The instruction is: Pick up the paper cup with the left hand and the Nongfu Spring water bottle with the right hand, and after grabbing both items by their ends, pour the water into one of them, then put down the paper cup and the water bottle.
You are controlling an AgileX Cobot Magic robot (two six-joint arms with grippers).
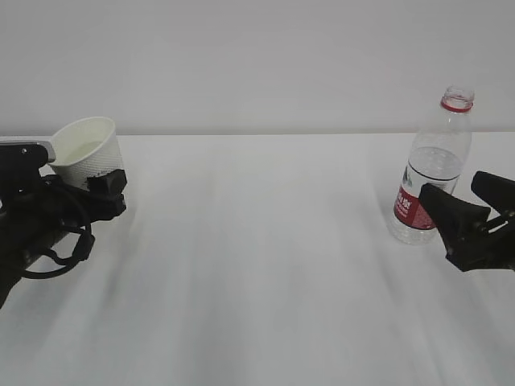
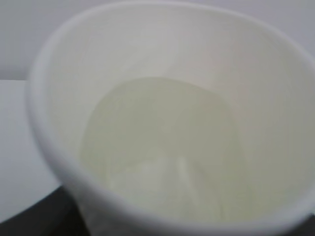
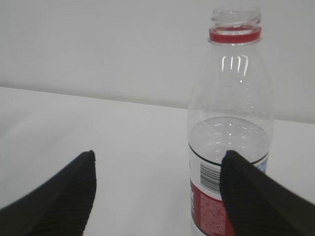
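At the far left, the white paper cup (image 1: 84, 151) is tilted and raised off the table, with my left gripper (image 1: 103, 186) shut on its lower part. The left wrist view looks straight into the paper cup (image 2: 275, 98), where faintly yellowish water (image 2: 162, 147) covers the bottom. The uncapped Nongfu Spring water bottle (image 1: 430, 173) stands upright on the table at the right, partly filled. My right gripper (image 1: 452, 186) is open just in front of it. In the right wrist view the bottle (image 3: 231, 98) rises behind the right fingertip (image 3: 236, 172), not between the fingers; my right gripper (image 3: 157, 160) holds nothing.
A white table (image 1: 257, 265) runs to a plain white wall behind. Bare tabletop (image 3: 138, 147) lies between the right gripper's fingers.
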